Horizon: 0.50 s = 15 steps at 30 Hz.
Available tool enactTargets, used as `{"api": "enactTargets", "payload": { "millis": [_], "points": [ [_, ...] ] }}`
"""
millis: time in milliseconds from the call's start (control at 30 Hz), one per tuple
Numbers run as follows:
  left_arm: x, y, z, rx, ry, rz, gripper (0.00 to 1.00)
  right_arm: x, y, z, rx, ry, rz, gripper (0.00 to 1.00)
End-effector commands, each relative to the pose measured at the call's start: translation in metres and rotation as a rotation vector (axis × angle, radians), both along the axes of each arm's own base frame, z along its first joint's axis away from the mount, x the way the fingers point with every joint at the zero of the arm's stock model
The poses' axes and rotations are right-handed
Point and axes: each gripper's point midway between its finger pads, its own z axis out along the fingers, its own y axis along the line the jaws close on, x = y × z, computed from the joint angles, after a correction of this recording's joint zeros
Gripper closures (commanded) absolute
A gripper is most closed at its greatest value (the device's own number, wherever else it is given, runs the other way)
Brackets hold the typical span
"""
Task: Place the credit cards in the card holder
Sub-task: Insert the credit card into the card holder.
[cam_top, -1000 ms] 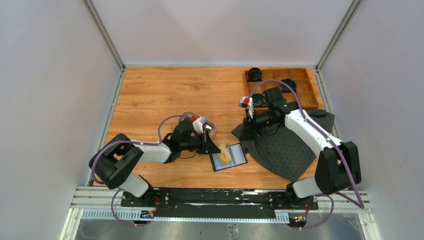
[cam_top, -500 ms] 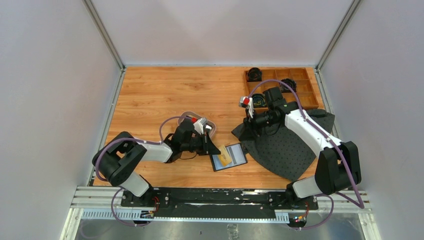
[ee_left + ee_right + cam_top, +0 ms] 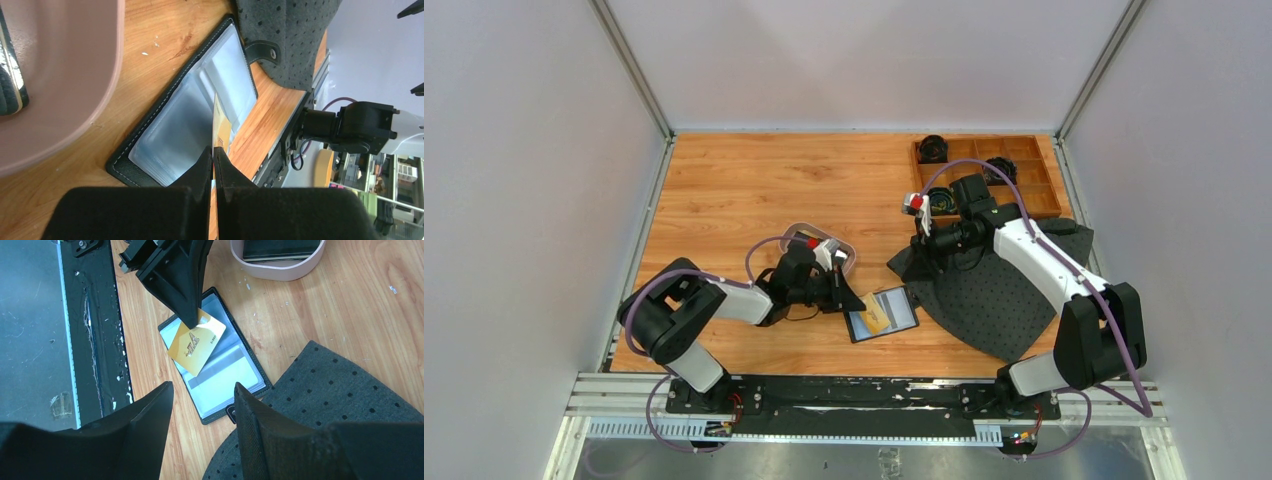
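Left tool (image 3: 214,150) pinches the gold credit card (image 3: 221,134) by one long edge, near a corner. The card's long axis runs across the tool, over the open card holder (image 3: 175,135) on the worktop (image 3: 754,180). Right tool (image 3: 204,390) hangs spread, empty, farther off.

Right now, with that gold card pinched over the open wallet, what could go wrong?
The left pincer grips the gold plastic card only near one corner, so it may twist or slip when pushed in. The open black leather-like card holder lies unheld; the right pincer hangs open, apart from it, so the holder could slide.
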Motion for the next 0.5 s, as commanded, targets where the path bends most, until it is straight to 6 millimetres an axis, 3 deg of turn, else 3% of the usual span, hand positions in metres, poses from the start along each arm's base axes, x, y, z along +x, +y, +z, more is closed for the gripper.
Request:
{"api": "enactTargets", "payload": {
  "millis": [0, 233, 467],
  "points": [
    [0.004, -0.004, -0.006, 0.016, 0.002, 0.016, 1.0, 0.005, -0.003, 0.003, -0.002, -0.013, -0.003, 0.48],
    [0.004, -0.005, -0.01, 0.026, 0.012, 0.021, 1.0, 0.009, -0.007, -0.02, -0.07, 0.04, -0.02, 0.49],
    [0.004, -0.004, -0.016, 0.061, 0.029, 0.018, 1.0, 0.008, -0.007, -0.047, -0.162, 0.114, -0.01, 0.58]
  ]
}}
